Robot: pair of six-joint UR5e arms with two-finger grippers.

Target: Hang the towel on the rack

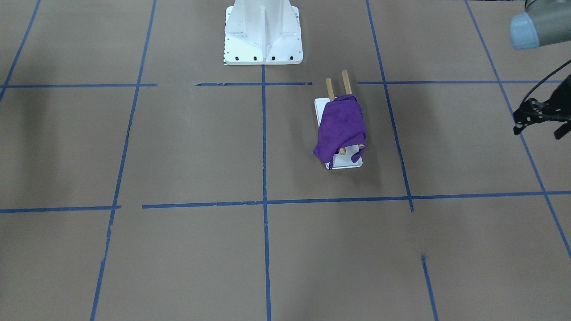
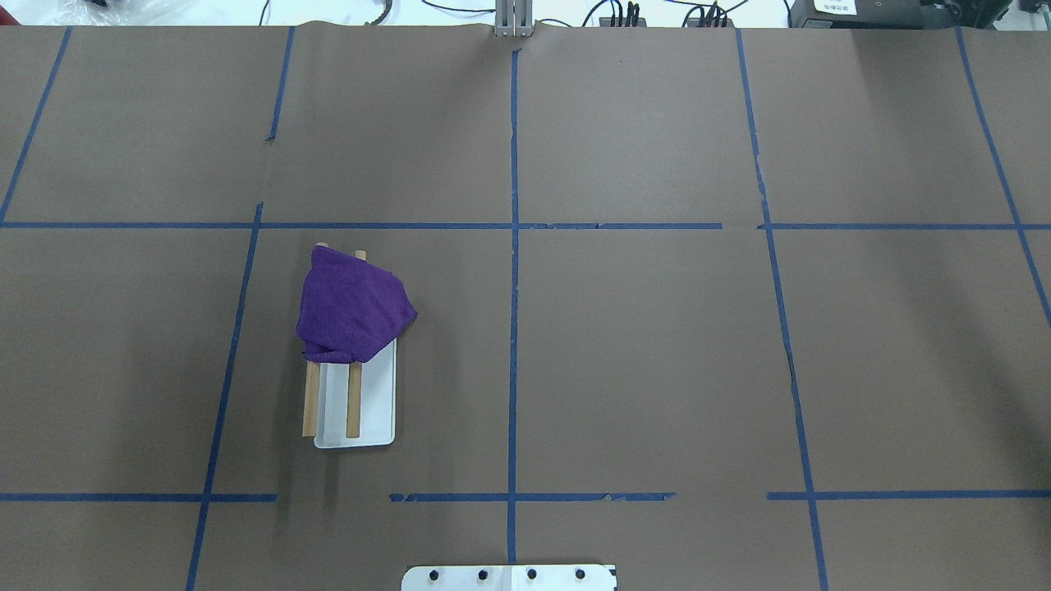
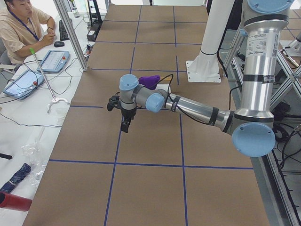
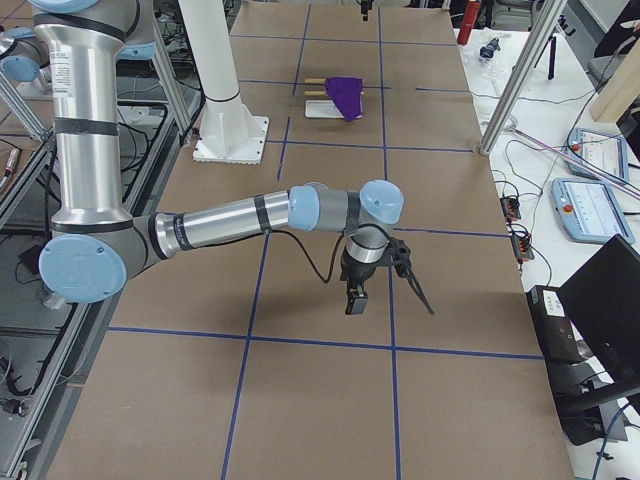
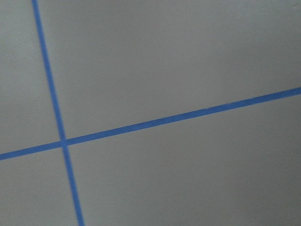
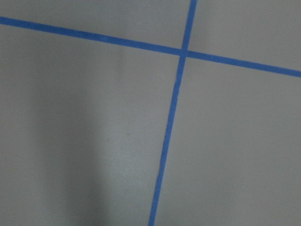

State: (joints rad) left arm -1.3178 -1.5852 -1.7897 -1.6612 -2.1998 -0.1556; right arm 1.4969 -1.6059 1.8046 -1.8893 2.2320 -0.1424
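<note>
A purple towel [image 1: 341,126] hangs draped over the two wooden dowel rods [image 1: 346,81] of the rack, whose flat white base [image 1: 345,163] lies on the brown table. In the overhead view the towel [image 2: 351,305] covers the far ends of the rods [image 2: 354,402]. My left gripper [image 1: 558,130] hangs at the frame's right edge, well away from the rack, empty, above bare table [image 3: 125,124]. It is open. My right gripper [image 4: 355,298] shows only in the exterior right view, far from the rack [image 4: 322,108]. It is open.
The large white bolted pedestal [image 1: 263,40] stands at the table's robot side [image 2: 509,577]. Blue tape lines [image 2: 514,328] grid the brown paper. An operator [image 3: 19,23] sits with tablets [image 3: 54,60] beyond the table's far side. Metal posts [image 4: 515,80] stand along that edge.
</note>
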